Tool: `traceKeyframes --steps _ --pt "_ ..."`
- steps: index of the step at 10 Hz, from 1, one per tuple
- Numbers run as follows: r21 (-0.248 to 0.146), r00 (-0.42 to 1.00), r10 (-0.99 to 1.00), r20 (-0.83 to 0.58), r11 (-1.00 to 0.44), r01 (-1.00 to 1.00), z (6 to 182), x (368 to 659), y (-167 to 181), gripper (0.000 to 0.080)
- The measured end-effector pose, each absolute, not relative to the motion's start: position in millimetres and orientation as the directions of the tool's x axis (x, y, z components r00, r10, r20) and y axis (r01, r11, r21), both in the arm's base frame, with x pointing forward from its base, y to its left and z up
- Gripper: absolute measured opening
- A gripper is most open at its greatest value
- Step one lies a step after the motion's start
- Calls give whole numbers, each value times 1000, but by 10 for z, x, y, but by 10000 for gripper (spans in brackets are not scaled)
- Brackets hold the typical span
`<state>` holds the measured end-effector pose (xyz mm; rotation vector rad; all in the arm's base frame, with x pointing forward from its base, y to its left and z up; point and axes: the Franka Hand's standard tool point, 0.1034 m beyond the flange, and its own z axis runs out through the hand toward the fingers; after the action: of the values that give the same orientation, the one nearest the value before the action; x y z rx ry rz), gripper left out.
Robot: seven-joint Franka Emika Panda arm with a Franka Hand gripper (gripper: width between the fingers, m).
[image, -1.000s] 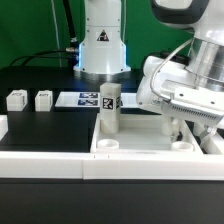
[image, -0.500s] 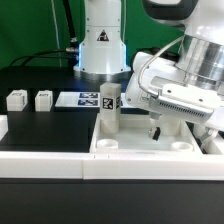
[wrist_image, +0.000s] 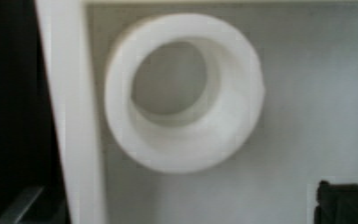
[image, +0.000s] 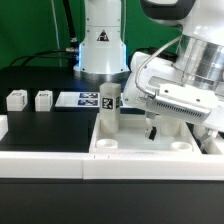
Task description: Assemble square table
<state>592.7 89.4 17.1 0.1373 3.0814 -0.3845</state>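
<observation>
Claw [image: 155, 128] spread open, empty, over large white plastic square tabletop [image: 130, 138]. Best lift straight up, clear of upright white block leg [image: 109, 106].

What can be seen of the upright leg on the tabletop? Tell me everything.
The leg is a small white plastic-looking block with a black-and-white tag near its top. It stands upright at the tabletop's far corner on the exterior view's left. Only the tabletop touches it; how it is seated cannot be told.
</observation>
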Motion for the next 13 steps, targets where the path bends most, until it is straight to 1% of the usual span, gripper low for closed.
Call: traceKeyframes --steps 1,2,3,4,5,6,7,9,10,11,13 --pt "-269 -993 101 -63 956 115 431 6012 889 649" --pt "-273 -989 103 -108 953 130 767 6075 855 649" --pt "-288 -981 139 -137 942 173 1014 6083 762 649" --pt "-296 -976 143 -165 937 187 1254 6100 608 649" --pt "-304 -964 187 -187 923 238 1433 6025 354 649" --pt "-307 -938 278 -205 892 332 1499 5874 64 649" --pt "-317 -928 314 -201 875 365 1498 5744 -195 649" --pt "-306 -876 431 -216 822 480 1456 5606 -667 649" --pt "-262 -835 510 -205 793 549 1442 5679 -738 649" --pt "-250 -800 557 -223 761 599 1440 5681 -715 649" --pt "-198 -660 703 -267 630 751 1434 5678 -701 649"
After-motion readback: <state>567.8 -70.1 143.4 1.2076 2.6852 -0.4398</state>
